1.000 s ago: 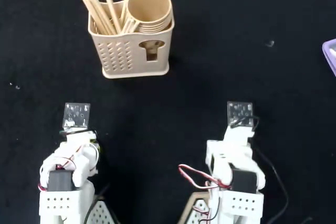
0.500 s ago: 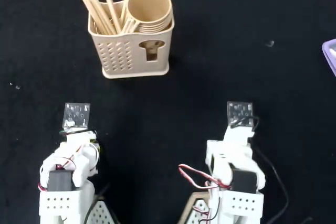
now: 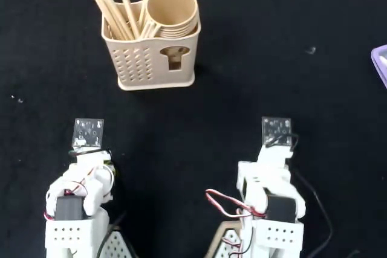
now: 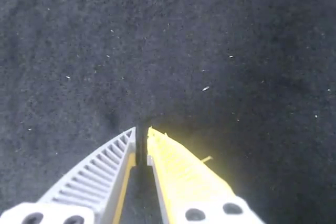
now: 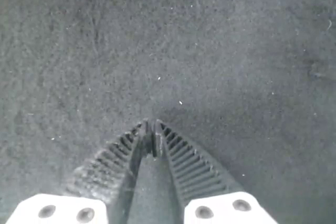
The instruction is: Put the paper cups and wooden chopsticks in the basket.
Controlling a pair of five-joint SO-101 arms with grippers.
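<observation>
Sitting in the basket [image 3: 136, 67] at the far side of the table [image 3: 272, 77], the paper cups [image 3: 173, 10] and the wooden chopsticks [image 3: 118, 16] look put away. The cups are stacked one inside the other, mouths up, in one half of the basket. The chopsticks stand beside them in the other half. Their long way points up, and they lean out a little.

Both arms are folded low at the near edge of the table, well apart from the basket. The left gripper [image 4: 142, 135] is squeezed tight with nothing in it, and its tip points at plain black cloth. The right gripper [image 5: 152, 132] is squeezed tight too, with nothing in it.

The basket lies ahead of both sets of jaws, farther up the table. In the high view the nearer arm [image 3: 78, 191] sits almost in line with the basket. The other arm [image 3: 269, 191] sits off to one side. The nearer one is probably the left arm, but I cannot be sure.

All the cups and sticks I can see are in the basket, so I think the job is done.
</observation>
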